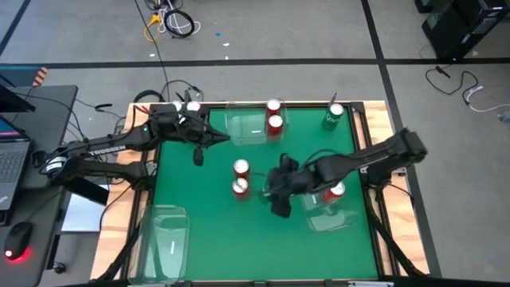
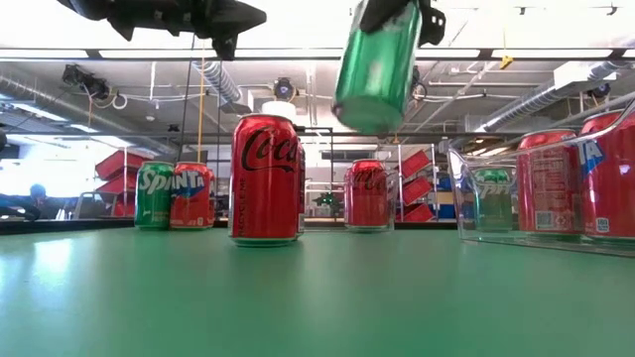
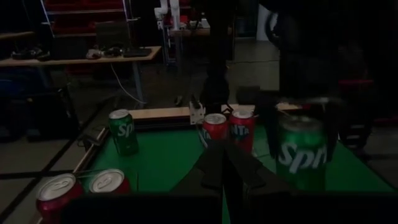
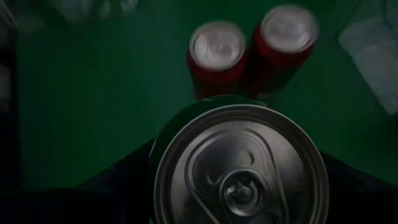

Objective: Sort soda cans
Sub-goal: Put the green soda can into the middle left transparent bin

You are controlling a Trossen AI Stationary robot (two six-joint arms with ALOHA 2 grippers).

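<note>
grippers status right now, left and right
left gripper: shut, empty, above the mat.
right gripper: closed on a green can, lifted off the table.

A green can (image 4: 241, 168) with a shiny silver top fills the bottom middle of the frame. Two red cans (image 4: 252, 53) stand side by side on the green tabletop (image 4: 93, 112) above it.

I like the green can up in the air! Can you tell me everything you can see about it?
The green can is a small shiny metal cylinder with a green body, white lettering and a silver top with a pull tab. It looks unopened. The right gripper holds it by its upper part, so it hangs in the air above the green table, tilted a little, touching nothing else. Two red cans stand on the table beneath and beyond it.
</note>
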